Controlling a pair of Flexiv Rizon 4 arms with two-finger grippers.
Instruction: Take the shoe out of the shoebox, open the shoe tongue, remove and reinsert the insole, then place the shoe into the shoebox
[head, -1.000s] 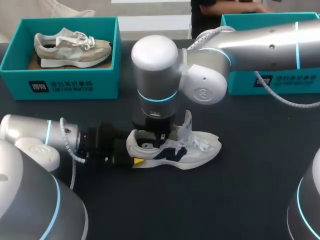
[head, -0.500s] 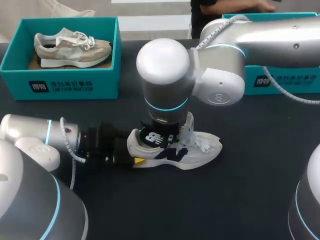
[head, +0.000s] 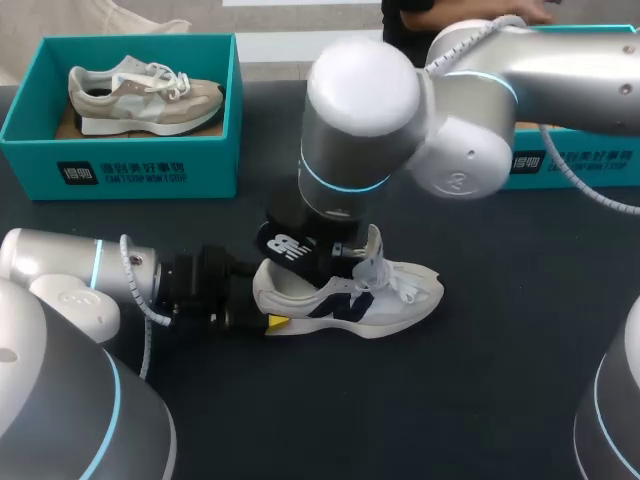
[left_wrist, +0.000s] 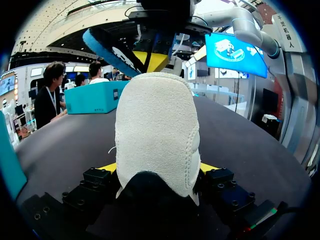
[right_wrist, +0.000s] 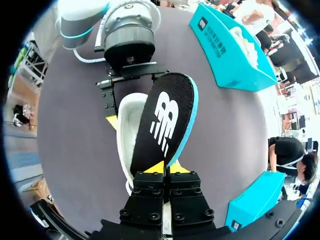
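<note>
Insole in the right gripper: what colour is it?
Insole: black, white logo, blue edge; shows best in the right wrist view.

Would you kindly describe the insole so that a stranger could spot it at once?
On the dark table, find the white shoe lying mid-table, its heel clamped by the left gripper. Just above its opening the right gripper holds the insole: the only flat black piece, blue-edged with a white logo.

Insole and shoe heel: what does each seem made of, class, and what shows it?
Insole: likely foam, seen in its blue edge, under a matte black woven-looking top. Shoe heel: probably suede, cream, matte, with a fuzzy nap and stitched seams.
</note>
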